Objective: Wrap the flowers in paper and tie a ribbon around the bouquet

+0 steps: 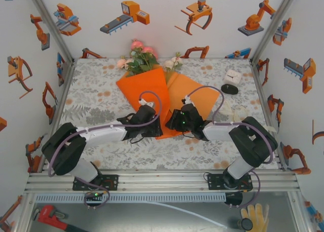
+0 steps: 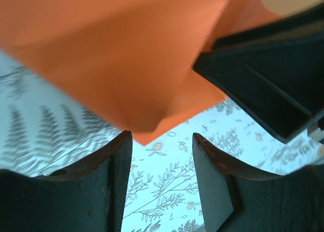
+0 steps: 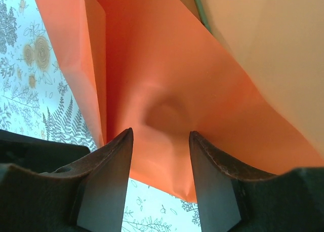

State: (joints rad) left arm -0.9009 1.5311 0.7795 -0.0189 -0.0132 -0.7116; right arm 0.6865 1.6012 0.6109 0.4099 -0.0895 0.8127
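Note:
The flowers [image 1: 140, 57], pink and cream blooms with green leaves, lie at the back of the table. Their stems are hidden under the orange paper [image 1: 147, 85], which is folded over them and narrows toward me. My left gripper [image 1: 154, 129] and right gripper [image 1: 172, 121] face each other closely at the paper's narrow near end. In the left wrist view my left gripper [image 2: 161, 136] is open, and the paper's tip [image 2: 147, 125] hangs just beyond the fingers. My right gripper [image 3: 161, 132] is open too, with the paper [image 3: 167, 90] lying across the gap. The cream ribbon [image 1: 237, 112] lies loose at the right.
A small white box [image 1: 233, 76] and a black disc [image 1: 229, 88] sit at the back right. The floral cloth [image 1: 96, 105] covers the table. Walls with orange stickers close in the left, back and right sides.

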